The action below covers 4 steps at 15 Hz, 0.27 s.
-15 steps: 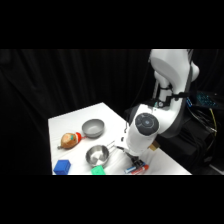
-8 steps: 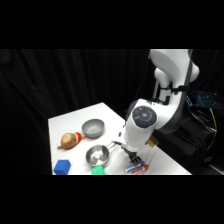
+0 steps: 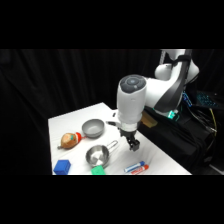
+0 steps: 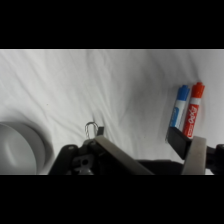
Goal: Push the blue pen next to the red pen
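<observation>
Spreading across both views, the white table [image 3: 150,155] carries everything. Over it the gripper [image 3: 134,145] hangs clear of the surface, at about eleven o'clock from the pens in the side view; its fingers are wide apart, and nothing shows in them. Toward three o'clock in the wrist view, the blue pen [image 4: 179,106] lies alongside the red pen [image 4: 192,109], barrels parallel and apparently touching. The push looks finished; only withdrawal seems left. Lettering on the red barrel appears to read "EXPO".
</observation>
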{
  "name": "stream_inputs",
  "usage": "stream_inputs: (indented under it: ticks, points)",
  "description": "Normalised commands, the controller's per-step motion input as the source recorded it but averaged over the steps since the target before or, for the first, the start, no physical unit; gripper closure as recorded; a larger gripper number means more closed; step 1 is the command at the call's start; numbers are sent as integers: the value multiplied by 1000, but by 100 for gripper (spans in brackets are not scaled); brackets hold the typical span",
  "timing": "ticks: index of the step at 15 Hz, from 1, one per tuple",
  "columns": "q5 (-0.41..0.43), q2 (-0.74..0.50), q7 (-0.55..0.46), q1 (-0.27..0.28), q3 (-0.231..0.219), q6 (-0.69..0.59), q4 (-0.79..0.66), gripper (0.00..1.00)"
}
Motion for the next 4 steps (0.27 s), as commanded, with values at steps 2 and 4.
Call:
stream_inputs:
  ticks: [2,4]
  points:
    - [291,-425,-389,-246,155,-239,-146,0]
    - [225,-361,-289,-205,124,-202,-118,0]
